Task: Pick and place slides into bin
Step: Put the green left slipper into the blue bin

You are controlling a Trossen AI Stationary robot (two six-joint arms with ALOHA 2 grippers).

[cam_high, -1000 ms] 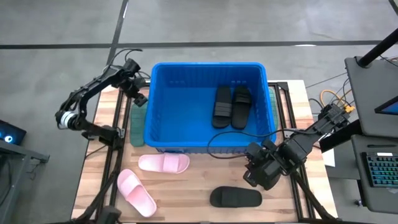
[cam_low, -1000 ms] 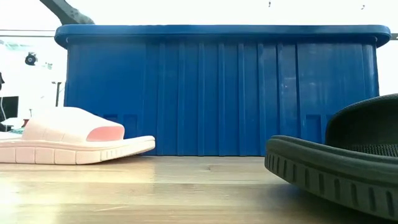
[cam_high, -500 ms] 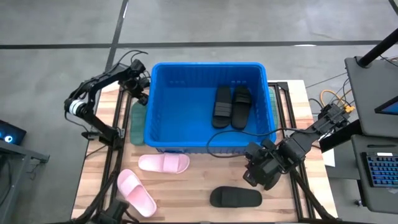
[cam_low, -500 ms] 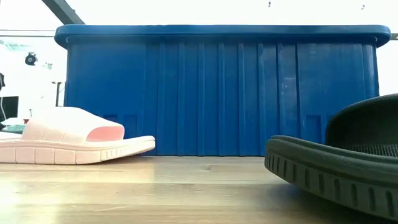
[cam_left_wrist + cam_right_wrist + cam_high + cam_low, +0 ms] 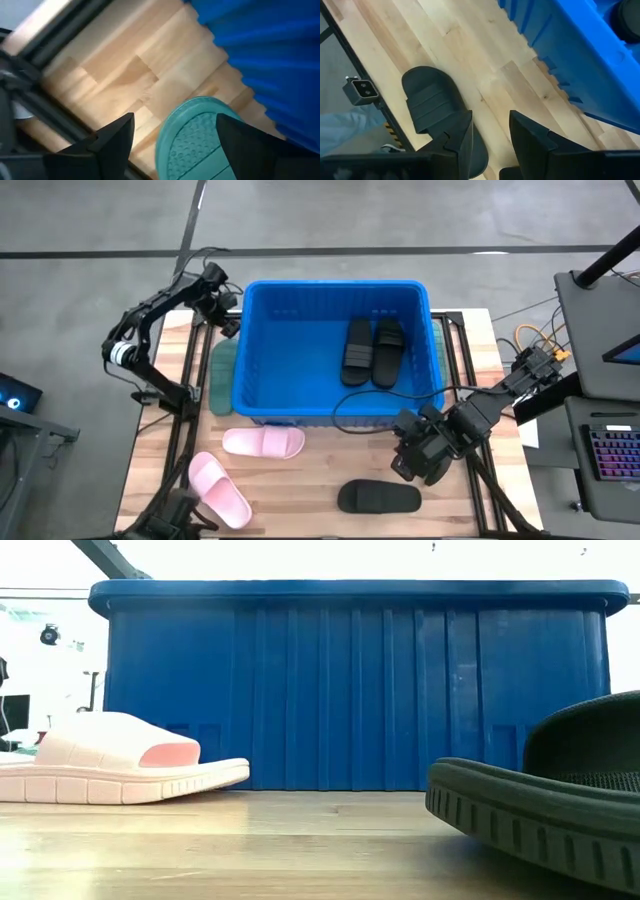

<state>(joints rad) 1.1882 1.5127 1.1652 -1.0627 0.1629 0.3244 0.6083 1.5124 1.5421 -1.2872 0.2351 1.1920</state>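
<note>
Left gripper (image 5: 222, 308) at the far-left corner of the table, jaws spread and holding nothing. Sage green slide (image 5: 200, 140) lies flat between the bin's left wall and the table's left edge, its rounded end between the fingers in the left wrist view (long axis parallel to that wall).

Bin (image 5: 260, 395) holds two black slides (image 5: 372, 350).

Right gripper (image 5: 415, 458) near the front-right, jaws partly apart, empty. Third black slide (image 5: 378, 497) lies crosswise just in front of it, so the right arm is nearer. Pink slides (image 5: 240, 468) lie front-left.
</note>
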